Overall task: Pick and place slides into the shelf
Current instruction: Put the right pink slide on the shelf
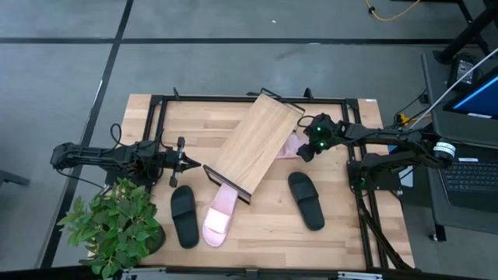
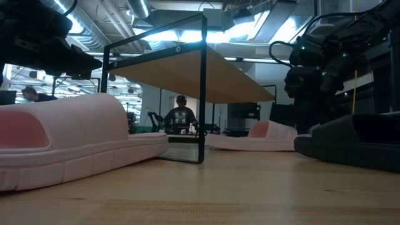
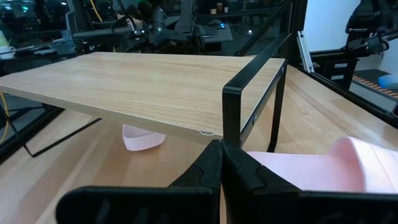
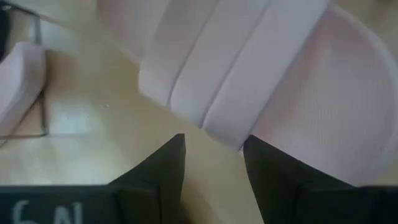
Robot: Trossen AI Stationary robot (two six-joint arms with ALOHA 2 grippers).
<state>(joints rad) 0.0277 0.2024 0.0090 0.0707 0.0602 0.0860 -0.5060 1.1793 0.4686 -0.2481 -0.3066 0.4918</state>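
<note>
The shelf [image 1: 257, 144], a light-wood board on a black frame, stands askew mid-table. One pale pink slide [image 1: 220, 214] lies with its far end under the shelf's low corner. The other pink slide [image 1: 289, 146] sticks out from under the shelf's right side. Two black slides [image 1: 184, 215] [image 1: 306, 199] lie flat on the table near its near edge. My right gripper [image 4: 214, 149] is open just above the second pink slide's strap [image 4: 236, 68]; I see no plain touch. My left gripper [image 3: 221, 158] is shut, left of the shelf's low corner, touching nothing.
A potted plant [image 1: 117, 225] sits at the table's near left corner, close in front of the left arm. A black frame [image 1: 159, 117] runs around the tabletop. In the low view a person [image 2: 181, 115] sits in the room beyond the table. A pink slide lies between the black slides.
</note>
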